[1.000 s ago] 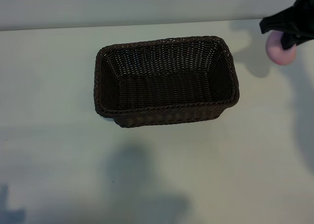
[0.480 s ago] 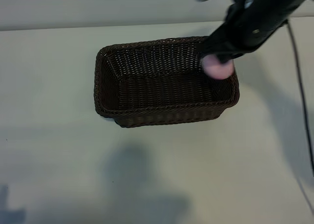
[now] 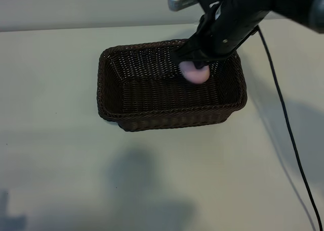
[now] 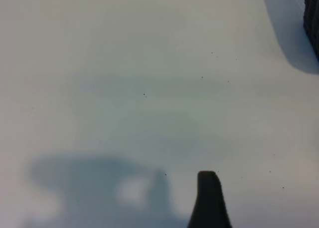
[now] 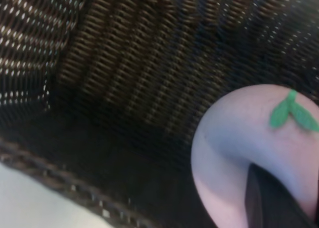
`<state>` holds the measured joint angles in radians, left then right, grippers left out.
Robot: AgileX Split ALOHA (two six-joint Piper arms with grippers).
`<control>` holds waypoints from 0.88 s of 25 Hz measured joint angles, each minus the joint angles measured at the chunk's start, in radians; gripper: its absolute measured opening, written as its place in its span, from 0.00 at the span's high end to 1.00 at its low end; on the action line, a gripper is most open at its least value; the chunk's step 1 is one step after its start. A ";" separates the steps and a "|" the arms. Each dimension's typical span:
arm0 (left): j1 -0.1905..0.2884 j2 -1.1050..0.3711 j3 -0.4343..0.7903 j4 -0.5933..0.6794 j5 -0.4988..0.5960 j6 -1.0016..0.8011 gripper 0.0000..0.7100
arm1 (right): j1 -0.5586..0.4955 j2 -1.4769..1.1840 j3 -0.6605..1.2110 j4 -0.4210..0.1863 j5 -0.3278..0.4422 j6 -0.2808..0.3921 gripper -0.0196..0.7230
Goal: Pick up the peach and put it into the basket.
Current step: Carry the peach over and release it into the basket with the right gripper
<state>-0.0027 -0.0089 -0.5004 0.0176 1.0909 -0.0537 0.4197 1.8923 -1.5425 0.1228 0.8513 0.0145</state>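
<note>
The pale pink peach (image 3: 196,75) hangs over the right half of the dark brown wicker basket (image 3: 152,112), well above its floor. My right gripper (image 3: 195,65) is shut on the peach from above. The right wrist view shows the peach (image 5: 244,133) with its green leaf, one dark finger (image 5: 269,203) pressed against it, and the basket's woven wall (image 5: 124,63) behind. The left arm is out of the exterior view. The left wrist view shows one finger (image 4: 209,198) over bare table with nothing against it, and a corner of the basket (image 4: 313,18) far off.
The right arm's black cable (image 3: 283,120) trails across the table to the right of the basket. The table's back edge (image 3: 76,30) runs just behind the basket. Open table lies in front of and to the left of the basket.
My right gripper has carried the peach leftward from beyond the basket's right end to over its interior, and lower. The basket has not moved.
</note>
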 joint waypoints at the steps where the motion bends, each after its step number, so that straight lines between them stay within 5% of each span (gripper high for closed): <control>1: 0.000 0.000 0.000 0.000 0.000 0.000 0.25 | 0.000 0.017 -0.002 0.000 -0.010 0.000 0.92; 15: 0.000 0.000 0.000 0.000 0.000 0.002 0.25 | 0.000 0.160 -0.002 0.009 -0.042 -0.001 0.88; 18: 0.000 0.000 0.000 0.000 0.000 0.002 0.25 | 0.000 0.160 -0.003 0.010 -0.040 -0.004 0.73; 22: 0.000 0.000 0.000 0.000 0.000 0.002 0.25 | 0.000 0.160 -0.003 0.011 -0.020 -0.005 0.33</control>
<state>-0.0027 -0.0089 -0.5004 0.0176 1.0909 -0.0518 0.4197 2.0520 -1.5457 0.1342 0.8313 0.0096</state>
